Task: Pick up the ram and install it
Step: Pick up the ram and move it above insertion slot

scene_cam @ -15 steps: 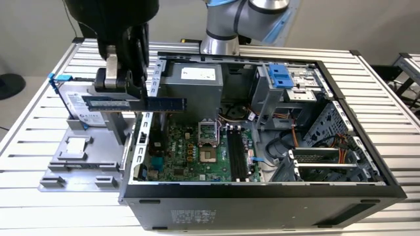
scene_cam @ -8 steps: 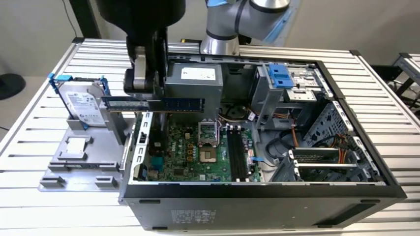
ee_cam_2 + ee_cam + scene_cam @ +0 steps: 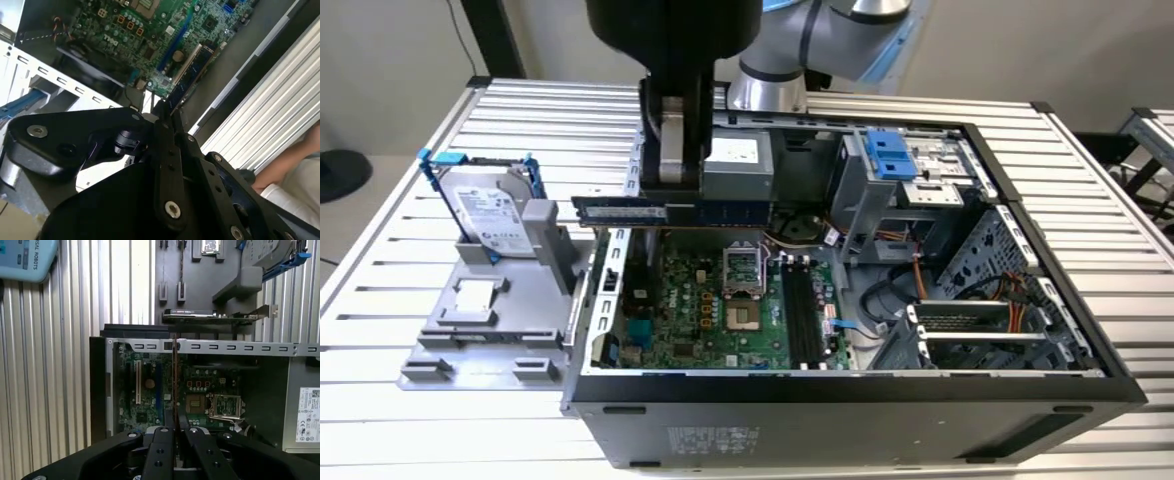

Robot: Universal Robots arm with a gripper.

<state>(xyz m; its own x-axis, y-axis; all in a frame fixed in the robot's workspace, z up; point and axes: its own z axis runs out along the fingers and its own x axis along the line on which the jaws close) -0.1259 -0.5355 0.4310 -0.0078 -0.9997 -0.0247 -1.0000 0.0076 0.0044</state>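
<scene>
Holding the ram clamped in my jaws above the case.
Its length runs crosswise to the black slots, toward the exterior view's right.

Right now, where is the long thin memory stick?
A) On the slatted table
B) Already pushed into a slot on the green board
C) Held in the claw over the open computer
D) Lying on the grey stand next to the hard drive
C: the claw is closed on the memory stick, which is held above the green board inside the open computer and is not seated in a slot.
</scene>
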